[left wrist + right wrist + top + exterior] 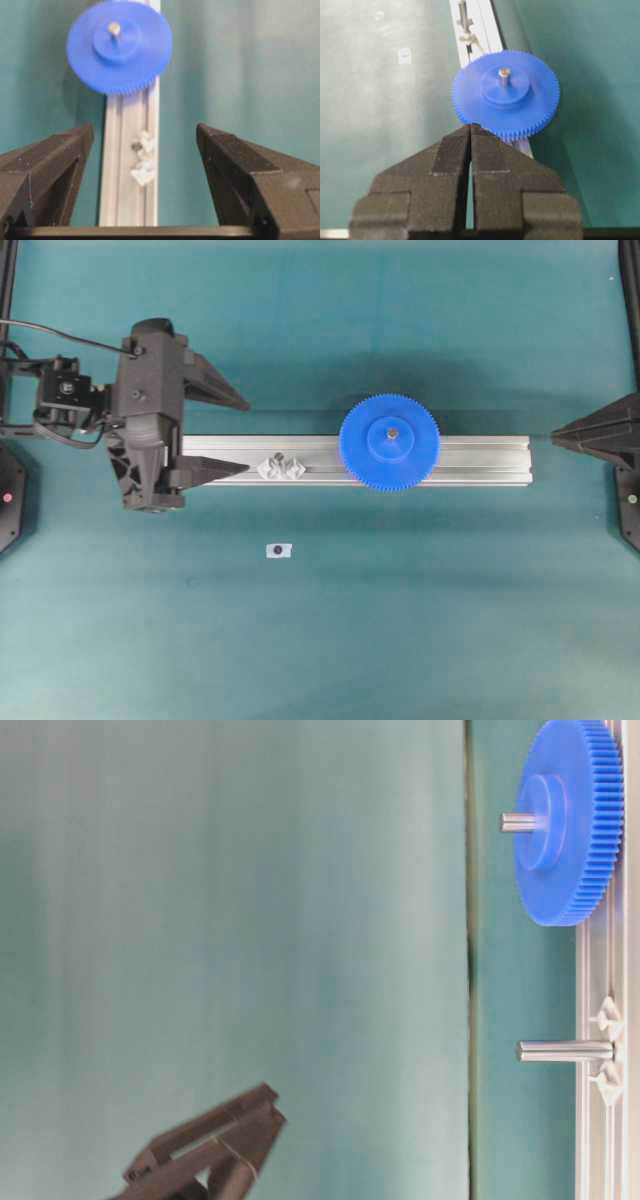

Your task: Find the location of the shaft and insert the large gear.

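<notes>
With the gear (389,441) seated on its pin (392,432) at frame centre, the wide-open, empty left end effector (232,436) was best withdrawn clear.

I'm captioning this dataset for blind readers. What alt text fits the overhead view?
A large blue gear sits on a pin through its hub, on a silver rail lying across a teal table. The left gripper, jaws open, is at the rail's left end; a second bare pin stands nearby.
</notes>
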